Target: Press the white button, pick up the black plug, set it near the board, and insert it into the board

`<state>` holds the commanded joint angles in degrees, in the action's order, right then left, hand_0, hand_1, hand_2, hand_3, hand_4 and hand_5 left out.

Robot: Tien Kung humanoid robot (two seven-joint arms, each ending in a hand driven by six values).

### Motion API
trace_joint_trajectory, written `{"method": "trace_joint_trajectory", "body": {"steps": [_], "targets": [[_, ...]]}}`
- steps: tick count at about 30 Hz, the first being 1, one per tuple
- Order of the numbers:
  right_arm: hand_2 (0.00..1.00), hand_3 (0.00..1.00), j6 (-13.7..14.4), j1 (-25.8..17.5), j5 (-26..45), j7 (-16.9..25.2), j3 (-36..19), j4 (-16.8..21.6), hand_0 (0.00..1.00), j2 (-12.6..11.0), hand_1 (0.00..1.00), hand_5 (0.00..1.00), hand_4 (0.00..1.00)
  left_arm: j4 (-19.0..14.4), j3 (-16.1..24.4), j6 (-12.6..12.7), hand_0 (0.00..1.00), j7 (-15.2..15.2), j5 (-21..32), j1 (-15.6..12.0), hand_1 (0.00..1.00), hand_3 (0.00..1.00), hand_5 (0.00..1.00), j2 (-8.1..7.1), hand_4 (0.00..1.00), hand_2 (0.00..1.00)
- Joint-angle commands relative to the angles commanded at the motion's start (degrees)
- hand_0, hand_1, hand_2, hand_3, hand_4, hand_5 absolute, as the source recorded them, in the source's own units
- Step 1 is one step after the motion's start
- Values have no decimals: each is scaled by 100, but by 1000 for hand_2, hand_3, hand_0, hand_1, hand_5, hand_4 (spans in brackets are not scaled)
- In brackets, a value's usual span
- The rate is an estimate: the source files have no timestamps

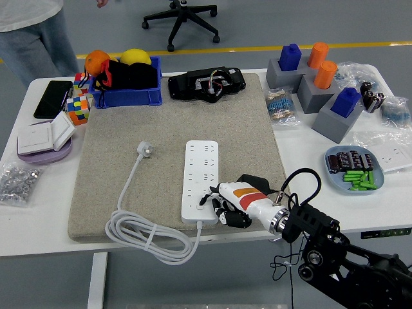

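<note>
A white power strip (pixel 200 180) lies on the grey mat (pixel 174 122), its white cable (pixel 151 235) coiled at the front left. The black plug (pixel 255 184) lies on the mat just right of the strip's near end, partly hidden by my right hand. My right hand (pixel 219 201) comes in from the lower right. Its fingers (pixel 226 214) are curled over the strip's near right corner and hold nothing. The strip's white button is in view at the hand's fingertips. My left arm is out of view.
A blue bin (pixel 125 87) and a black device (pixel 206 84) stand at the back of the mat. Grey blocks with blue and orange pegs (pixel 318 84) stand back right, a blue plate of batteries (pixel 354 168) right. A person (pixel 32 32) stands at the far left.
</note>
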<state>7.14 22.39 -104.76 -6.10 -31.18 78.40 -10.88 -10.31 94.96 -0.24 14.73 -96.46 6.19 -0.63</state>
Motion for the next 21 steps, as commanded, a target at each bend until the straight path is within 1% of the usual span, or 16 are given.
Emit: {"method": "trace_joint_trajectory", "body": {"steps": [9, 15, 21], "targets": [[113, 611, -1, 18, 25, 58, 59, -97, 2, -18, 2, 2, 198, 0, 6, 1, 466, -1, 7, 8, 496, 577, 284, 2, 569, 510], [113, 607, 7, 19, 6, 79, 44, -93, 2, -26, 2, 2, 198, 0, 12, 0, 467, 2, -4, 13, 496, 578, 284, 3, 568, 510], [113, 606, -8, 0, 43, 93, -152, 177, 2, -36, 2, 2, 198, 0, 12, 1, 466, 2, 1, 2, 497, 578, 284, 4, 567, 511]]}}
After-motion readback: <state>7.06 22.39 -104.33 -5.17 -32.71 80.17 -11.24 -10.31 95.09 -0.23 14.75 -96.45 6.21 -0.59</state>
